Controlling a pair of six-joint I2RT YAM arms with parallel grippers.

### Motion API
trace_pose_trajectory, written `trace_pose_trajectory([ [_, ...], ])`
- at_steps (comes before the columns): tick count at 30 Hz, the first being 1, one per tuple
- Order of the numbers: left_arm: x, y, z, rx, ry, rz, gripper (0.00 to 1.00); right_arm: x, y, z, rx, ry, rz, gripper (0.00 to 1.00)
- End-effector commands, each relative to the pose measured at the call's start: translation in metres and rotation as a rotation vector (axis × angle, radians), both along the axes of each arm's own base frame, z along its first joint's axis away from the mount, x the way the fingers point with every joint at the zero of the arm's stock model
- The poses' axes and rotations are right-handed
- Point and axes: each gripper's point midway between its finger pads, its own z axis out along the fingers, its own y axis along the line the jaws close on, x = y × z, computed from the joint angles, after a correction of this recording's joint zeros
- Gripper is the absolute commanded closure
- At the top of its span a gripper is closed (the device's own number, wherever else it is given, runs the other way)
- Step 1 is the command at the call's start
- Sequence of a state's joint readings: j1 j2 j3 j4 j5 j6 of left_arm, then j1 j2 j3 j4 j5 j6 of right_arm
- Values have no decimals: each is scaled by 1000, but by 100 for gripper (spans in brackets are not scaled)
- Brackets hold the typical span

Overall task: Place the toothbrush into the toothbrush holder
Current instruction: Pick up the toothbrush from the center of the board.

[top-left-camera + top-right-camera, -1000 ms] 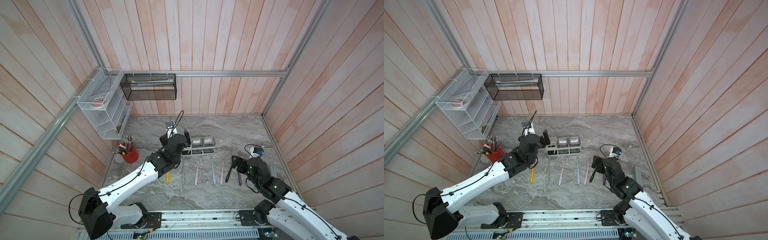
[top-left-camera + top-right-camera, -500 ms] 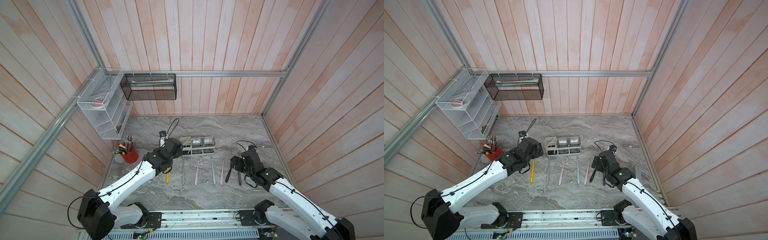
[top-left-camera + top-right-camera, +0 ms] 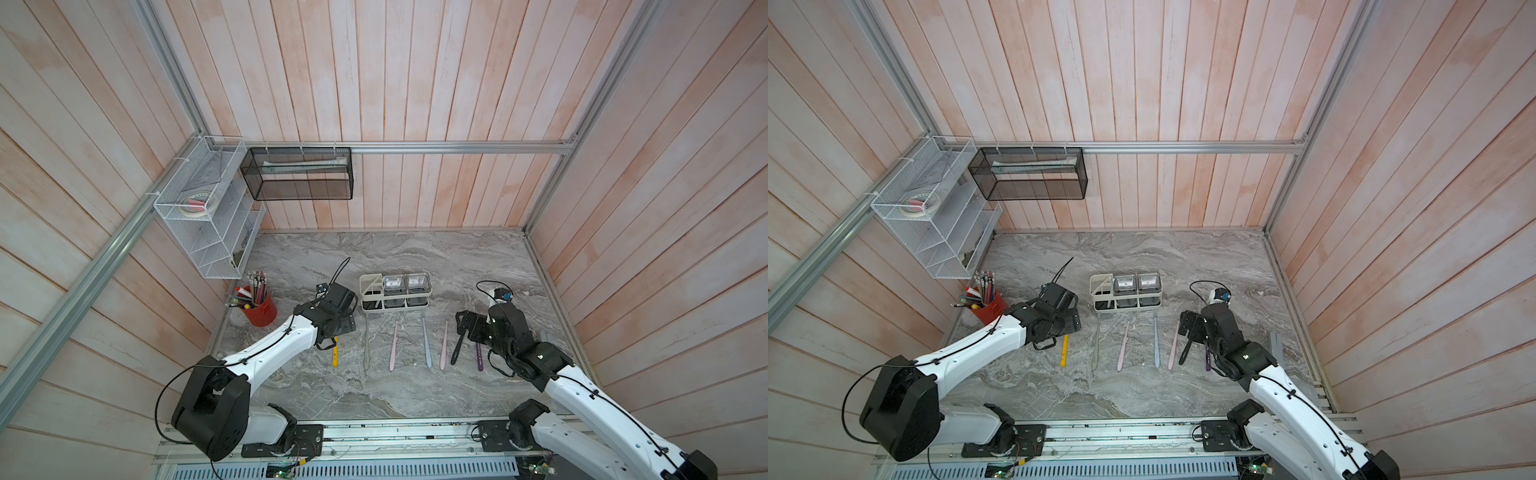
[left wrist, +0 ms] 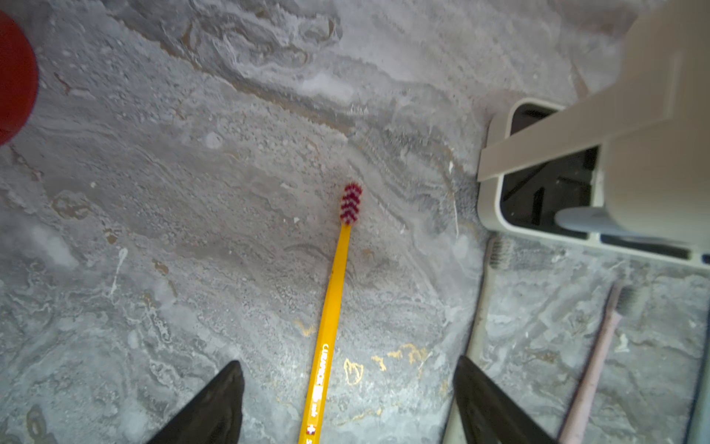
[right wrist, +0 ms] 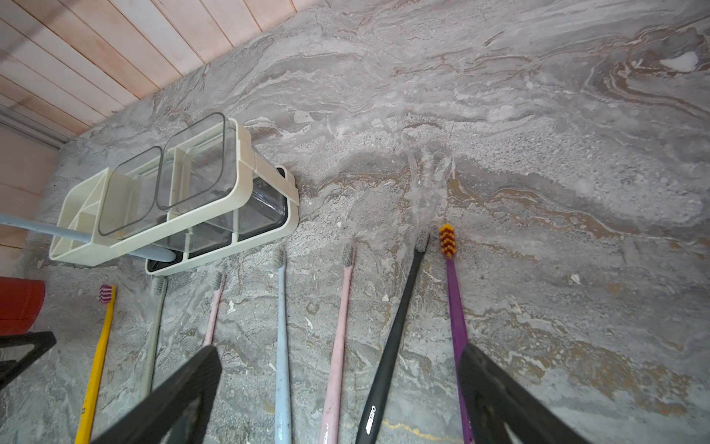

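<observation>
Two clear gaps flank yellow toothbrush [image 4: 334, 292] inside wide left pincer [image 4: 347, 361], right pincer [image 5: 340, 348] wide above black toothbrush [image 5: 395, 338]

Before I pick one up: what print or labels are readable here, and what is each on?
"CURAPROX", white, blurred but likely, on the yellow toothbrush handle; a white cross on red below it.
Black toothbrush: white word on the handle, too blurred to read.
Blue toothbrush on the table and pink toothbrush beside it: faint marks, unreadable.
Toothbrush holder: no print visible.
</observation>
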State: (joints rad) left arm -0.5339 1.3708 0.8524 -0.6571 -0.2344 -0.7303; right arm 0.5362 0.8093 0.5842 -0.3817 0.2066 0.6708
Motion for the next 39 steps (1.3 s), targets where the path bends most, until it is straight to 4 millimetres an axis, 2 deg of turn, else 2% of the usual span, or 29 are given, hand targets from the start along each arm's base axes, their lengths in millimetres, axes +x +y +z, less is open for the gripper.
trace_pose_trajectory([
  [1, -27, 5, -20, 6, 99, -5, 14, -2, 2, -3, -9, -10, 22, 2],
  [5, -40, -3, -25, 4, 151, -51, 20, -2, 2, -3, -10, -16, 26, 2],
  [9, -66, -13, -35, 25, 220, -86, 20, -3, 2, -1, -9, -21, 29, 2],
  [17, -82, 1, -51, 80, 249, -40, 29, -5, 4, -1, 4, -29, 44, 2],
  [20, -83, 3, -57, 91, 252, -34, 30, -5, 5, 1, 10, -35, 49, 2],
  [30, -75, 3, -75, 113, 263, -39, 43, -7, 9, 2, 26, -37, 60, 2],
  [36, -72, 13, -83, 117, 275, -18, 64, -8, 11, 4, 36, -41, 62, 2],
  [39, -71, 14, -83, 116, 270, -14, 69, -8, 11, 5, 36, -41, 62, 2],
])
